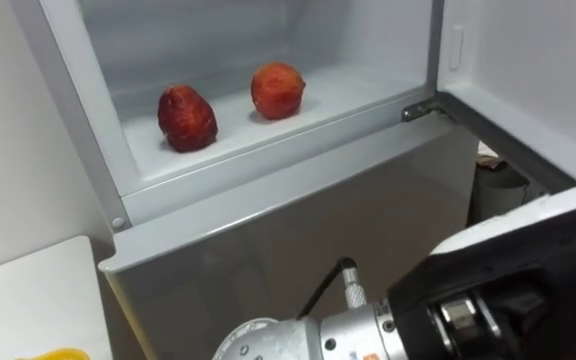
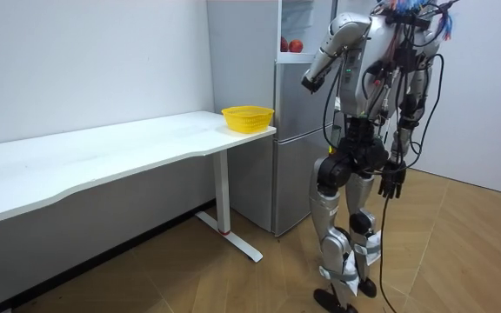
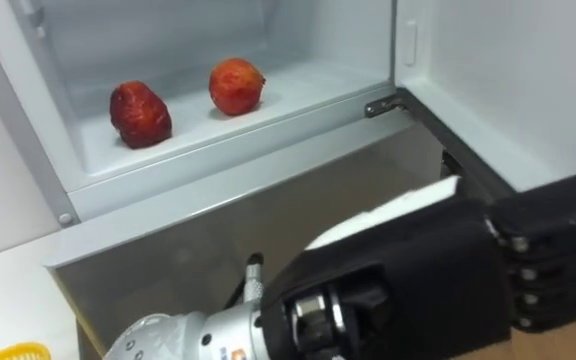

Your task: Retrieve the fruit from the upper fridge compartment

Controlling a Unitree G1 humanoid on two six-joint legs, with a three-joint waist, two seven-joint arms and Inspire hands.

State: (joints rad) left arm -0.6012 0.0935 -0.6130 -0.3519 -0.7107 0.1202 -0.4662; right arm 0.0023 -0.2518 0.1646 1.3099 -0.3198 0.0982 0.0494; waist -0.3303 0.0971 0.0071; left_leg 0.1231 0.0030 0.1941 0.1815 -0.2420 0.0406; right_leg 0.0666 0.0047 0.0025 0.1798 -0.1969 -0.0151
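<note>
A: Left hand (image 3: 408,270) is loose and empty, lower right. Dark fruit (image 1: 187,118) and round fruit (image 1: 277,90) sit upper left on the fridge shelf (image 1: 368,92).
B: I'd clear the sill (image 1: 268,172) first, then cup the round one softly.

I find no print I can read: the small orange-and-white label (image 3: 231,352) on the silver metal cuff (image 3: 193,335) behind my left hand (image 3: 418,270) is illegible.

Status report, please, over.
Left hand up, short of white fridge shelf. Right hand hanging open. Dark red fruit and orange-red fruit on that shelf. Nothing blocking.
</note>
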